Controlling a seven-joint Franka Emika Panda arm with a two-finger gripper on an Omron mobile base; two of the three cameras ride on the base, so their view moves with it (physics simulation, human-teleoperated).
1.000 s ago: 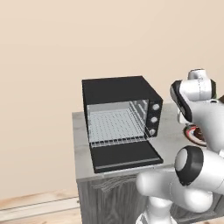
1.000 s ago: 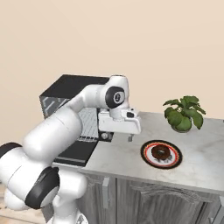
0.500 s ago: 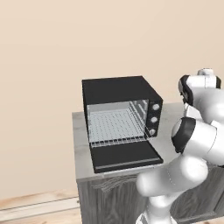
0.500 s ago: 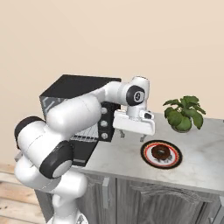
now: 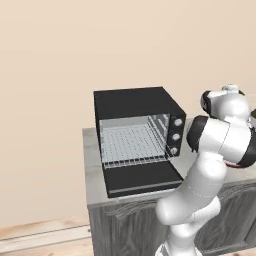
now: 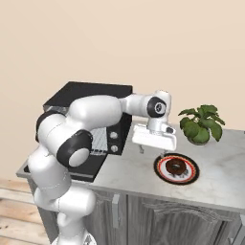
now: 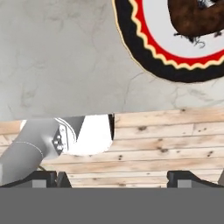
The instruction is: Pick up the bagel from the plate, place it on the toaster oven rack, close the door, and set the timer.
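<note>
Gripper: gripper hangs above the counter, just to the oven side of the plate; its jaws stand spread as wide as they go, and nothing is between them.
Fingers: in the hand view the two dark fingertips show far apart at the bottom, with only counter edge and wooden floor between them.
Bagel: the bagel lies flat in the middle of the plate, untouched; in the hand view the bagel sits in the upper right corner, cut by the frame.
Direction to the target: from the gripper the bagel lies toward the potted plant and lower. The hand is beside the plate, not over the bagel.
Axis: the bagel is a round ring, so I see no long axis; any grip direction across it looks equal.
Plate: it rests on the counter between the toaster oven and the potted plant, near the front edge.
Oven: the door is folded down and open; the toaster oven rack is bare.
Step in hand, as I judge: the approach to the bagel; the pick is not yet done.
Next move needs: a sideways shift until the bagel is centred between the fingers, then a descent.
</note>
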